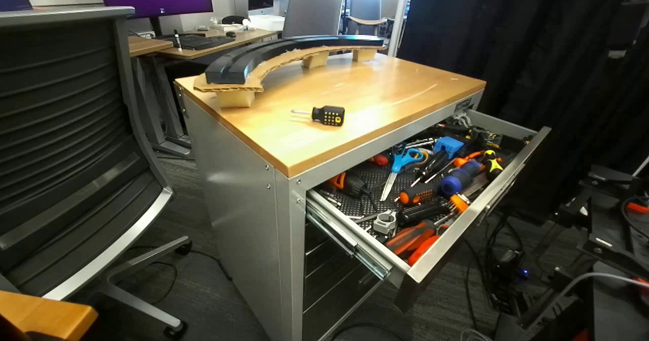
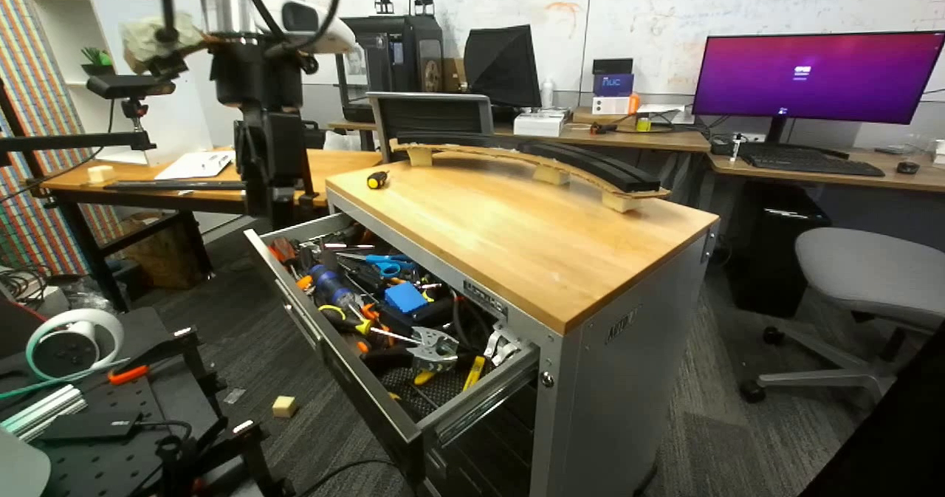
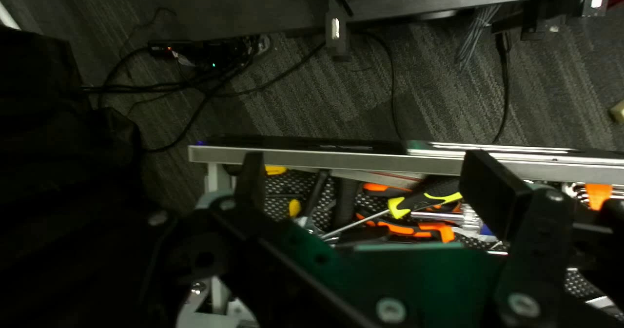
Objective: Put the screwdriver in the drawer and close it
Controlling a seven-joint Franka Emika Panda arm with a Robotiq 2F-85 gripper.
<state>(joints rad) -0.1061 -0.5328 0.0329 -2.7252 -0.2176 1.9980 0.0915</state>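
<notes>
The screwdriver, short with a black handle and yellow marks, lies on the wooden top of the cabinet in both exterior views. It is out of the wrist view. The drawer is pulled out and full of tools; its grey front rim shows in both exterior views. The rim also shows in the wrist view. My gripper hangs pointing down in an exterior view, apart from the screwdriver. In the wrist view my gripper is open and empty, with drawer tools seen between its fingers.
A curved black track on cardboard and foam blocks stands along the back of the wooden top. A chair stands beside the cabinet. A black curtain hangs at the cabinet's far end. A dark frame faces the drawer front.
</notes>
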